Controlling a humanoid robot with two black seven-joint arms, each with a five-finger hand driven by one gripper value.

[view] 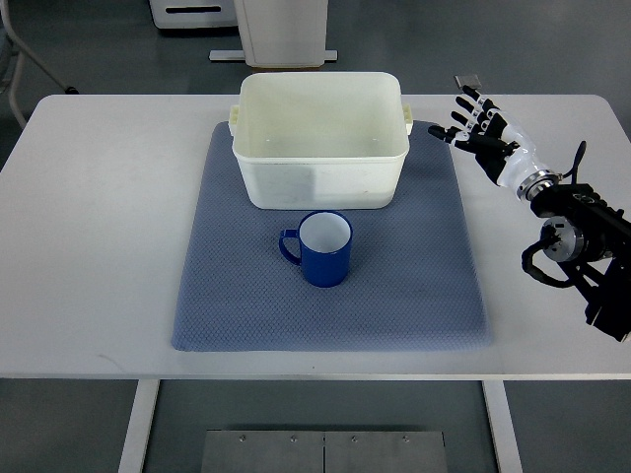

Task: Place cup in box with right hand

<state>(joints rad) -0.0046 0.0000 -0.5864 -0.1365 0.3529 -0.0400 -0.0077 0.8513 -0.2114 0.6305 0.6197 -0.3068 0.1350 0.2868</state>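
Note:
A blue cup [324, 249] with a white inside stands upright on the blue-grey mat [414, 286], its handle pointing left. Just behind it sits the white box [320, 140], an empty plastic tub. My right hand [477, 126] hovers over the table to the right of the box, fingers spread and holding nothing, well apart from the cup. Its arm [577, 232] comes in from the right edge. No left arm shows.
The mat lies on a white table [99, 217]. A white machine base [286, 34] stands on the floor beyond the table's far edge. The table's front edge runs along the bottom of the view.

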